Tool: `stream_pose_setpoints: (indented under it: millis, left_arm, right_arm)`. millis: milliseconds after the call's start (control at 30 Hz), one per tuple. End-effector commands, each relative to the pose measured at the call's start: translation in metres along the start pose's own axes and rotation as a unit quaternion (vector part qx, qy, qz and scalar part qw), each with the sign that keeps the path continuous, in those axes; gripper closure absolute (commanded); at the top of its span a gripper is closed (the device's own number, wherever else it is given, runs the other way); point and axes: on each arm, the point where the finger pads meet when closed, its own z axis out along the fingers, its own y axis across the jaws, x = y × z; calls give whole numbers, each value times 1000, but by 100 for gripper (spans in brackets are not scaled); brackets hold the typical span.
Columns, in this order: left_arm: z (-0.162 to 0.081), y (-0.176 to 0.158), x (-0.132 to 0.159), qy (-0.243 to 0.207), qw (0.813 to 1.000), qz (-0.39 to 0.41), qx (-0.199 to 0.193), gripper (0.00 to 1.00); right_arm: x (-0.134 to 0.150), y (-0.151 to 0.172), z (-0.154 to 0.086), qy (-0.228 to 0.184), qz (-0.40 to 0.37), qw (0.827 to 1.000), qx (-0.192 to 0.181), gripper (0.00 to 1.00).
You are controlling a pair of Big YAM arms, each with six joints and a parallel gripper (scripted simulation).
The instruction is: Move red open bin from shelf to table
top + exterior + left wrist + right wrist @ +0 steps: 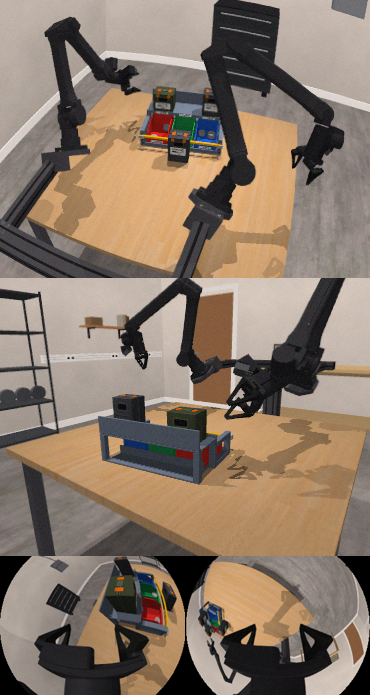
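The red bin is not yet taken from the shelf, and both hands are open.
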Motion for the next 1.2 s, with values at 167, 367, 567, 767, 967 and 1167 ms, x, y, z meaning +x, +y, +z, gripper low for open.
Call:
stream_pose_setpoints:
  millis: [167, 367, 567, 767, 967, 1167]
  left_arm:
    - [-1, 5, -2, -2, 1000, 2, -4, 0]
    - [-1, 5, -2, -2, 1000, 2, -4, 0]
    - [-1, 5, -2, -2, 1000, 2, -4, 0]
    - [-1, 6, -2, -1, 1000, -1, -5, 0]
    - [-2, 14, -2, 3, 1000, -16, -11, 0]
    - [-4, 24, -3, 9, 999, -34, -18, 0]
  right_arm:
    - [-2, 0, -2, -3, -1, 1000, 2, 0]
    - [-2, 0, -2, -3, -1, 1000, 2, 0]
    - [-9, -1, -8, -10, -5, 1000, 6, 0]
    - [-9, -1, -8, -10, -5, 1000, 6, 0]
    - [-9, -1, -8, -10, -5, 1000, 6, 0]
    - [-9, -1, -8, -10, -5, 1000, 6, 0]
